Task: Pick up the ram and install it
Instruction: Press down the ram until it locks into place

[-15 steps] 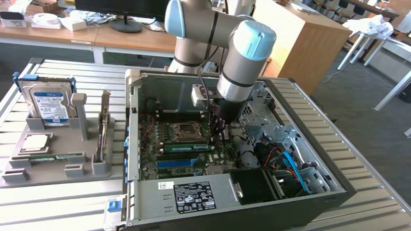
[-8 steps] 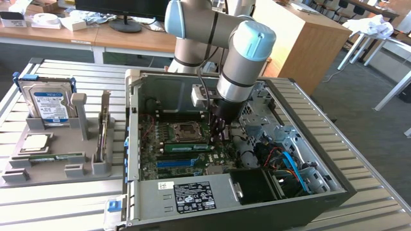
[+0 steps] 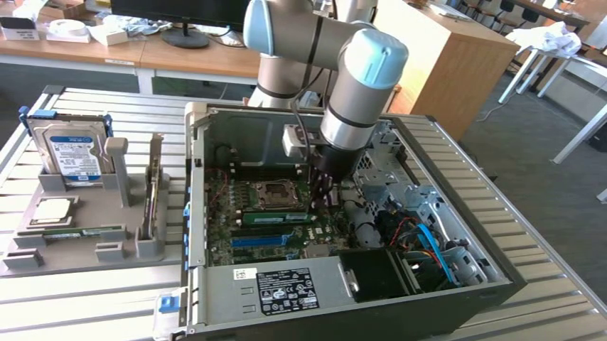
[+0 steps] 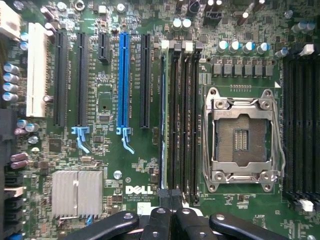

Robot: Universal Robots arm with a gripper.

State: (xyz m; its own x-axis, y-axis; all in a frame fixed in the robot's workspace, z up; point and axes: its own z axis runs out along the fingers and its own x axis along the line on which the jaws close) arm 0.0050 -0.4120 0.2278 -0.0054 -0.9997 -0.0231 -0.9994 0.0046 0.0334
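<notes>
The ram (image 4: 163, 120) is a long green stick, seen edge-on in the wrist view. It stands in a black memory slot just beside the empty processor socket (image 4: 243, 137). In the exterior view the ram (image 3: 275, 217) lies along the motherboard inside the open computer case (image 3: 284, 291). My gripper (image 3: 318, 193) reaches straight down into the case at the end of the stick on the exterior view's right. In the wrist view my gripper (image 4: 168, 194) is shut, its fingertips right at the ram's near end. They do not pinch the stick.
On the exterior view's left, a grey holder (image 3: 85, 249) carries a blue-labelled hard drive (image 3: 74, 153), a square silver processor (image 3: 52, 211) and another green stick (image 3: 84, 232). Case walls, a drive cage and cables (image 3: 427, 234) crowd my arm. A blue expansion slot (image 4: 123, 80) runs beside the memory slots.
</notes>
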